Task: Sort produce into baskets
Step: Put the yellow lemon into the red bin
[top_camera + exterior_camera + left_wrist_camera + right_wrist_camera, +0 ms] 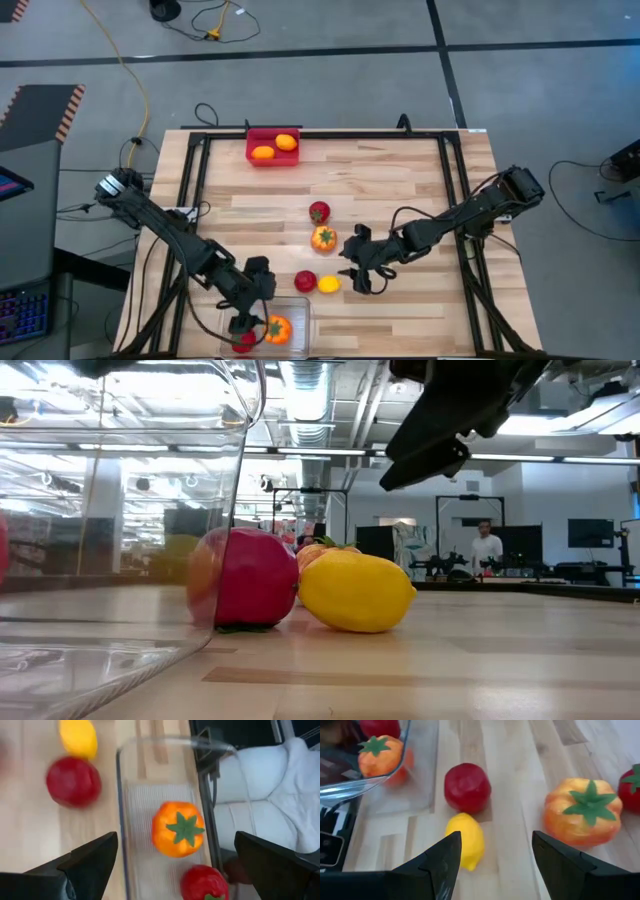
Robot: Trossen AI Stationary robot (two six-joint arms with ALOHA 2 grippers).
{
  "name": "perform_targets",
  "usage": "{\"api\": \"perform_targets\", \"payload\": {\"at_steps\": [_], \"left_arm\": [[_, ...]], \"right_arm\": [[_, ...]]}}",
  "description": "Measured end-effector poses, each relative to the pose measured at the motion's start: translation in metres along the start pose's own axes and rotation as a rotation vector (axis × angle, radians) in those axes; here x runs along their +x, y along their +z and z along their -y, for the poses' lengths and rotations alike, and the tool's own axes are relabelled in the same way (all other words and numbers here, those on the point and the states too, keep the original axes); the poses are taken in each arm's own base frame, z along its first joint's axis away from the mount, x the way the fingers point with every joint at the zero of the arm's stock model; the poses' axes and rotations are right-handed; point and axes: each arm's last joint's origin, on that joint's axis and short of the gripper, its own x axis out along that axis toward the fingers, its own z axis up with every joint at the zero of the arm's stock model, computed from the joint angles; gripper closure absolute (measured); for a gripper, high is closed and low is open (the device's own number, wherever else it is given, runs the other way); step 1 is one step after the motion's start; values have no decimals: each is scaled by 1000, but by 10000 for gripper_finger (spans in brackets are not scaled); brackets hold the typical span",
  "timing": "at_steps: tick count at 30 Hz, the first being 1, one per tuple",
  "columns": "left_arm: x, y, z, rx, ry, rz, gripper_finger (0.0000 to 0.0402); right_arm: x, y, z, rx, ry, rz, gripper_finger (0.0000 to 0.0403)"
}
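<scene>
The clear bin [300, 312] stands at the table's near edge and holds an orange fruit with a green stem [179, 829] and a red one [204, 884]. My left gripper [245, 318] hangs open and empty above this bin [125, 820]. The red bin [272, 157] at the far edge holds two plain orange pieces [274, 147]. A yellow lemon [465, 840], a red fruit [467, 787], an orange stemmed fruit [582, 810] and a red stemmed one [319, 212] rest on the table. My right gripper [495, 855] is open and empty just right of the lemon [328, 284].
The table's black frame rails [455, 220] run along its left, right and far sides. Bare wood lies between the red bin and the loose fruit. A person [487, 545] stands far off in the room behind the table.
</scene>
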Motion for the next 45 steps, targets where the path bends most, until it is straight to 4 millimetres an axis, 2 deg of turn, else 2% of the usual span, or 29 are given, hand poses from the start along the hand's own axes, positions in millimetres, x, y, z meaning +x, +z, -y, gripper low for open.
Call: {"api": "perform_targets", "payload": {"at_steps": [7, 13, 16, 22, 30, 38, 45], "left_arm": [[-24, 2, -1, 55, 17, 97, 16], [-28, 3, -2, 60, 57, 133, 16], [-27, 4, -3, 56, 78, 143, 16], [-27, 4, -4, 52, 92, 149, 16], [-27, 4, -4, 45, 91, 151, 16], [-27, 4, -4, 45, 93, 152, 16], [-27, 5, -5, 44, 112, 163, 16]], "right_arm": [[-2, -6, -13, -78, 28, -2, 132], [-4, -8, -23, -96, 0, 47, 132], [3, -11, -29, -105, 13, 67, 132], [35, -26, -35, -182, 23, 71, 132], [64, -43, -32, -211, -5, 43, 132], [82, -55, -25, -219, -47, 5, 132], [82, -52, -23, -212, -48, 14, 140]]}}
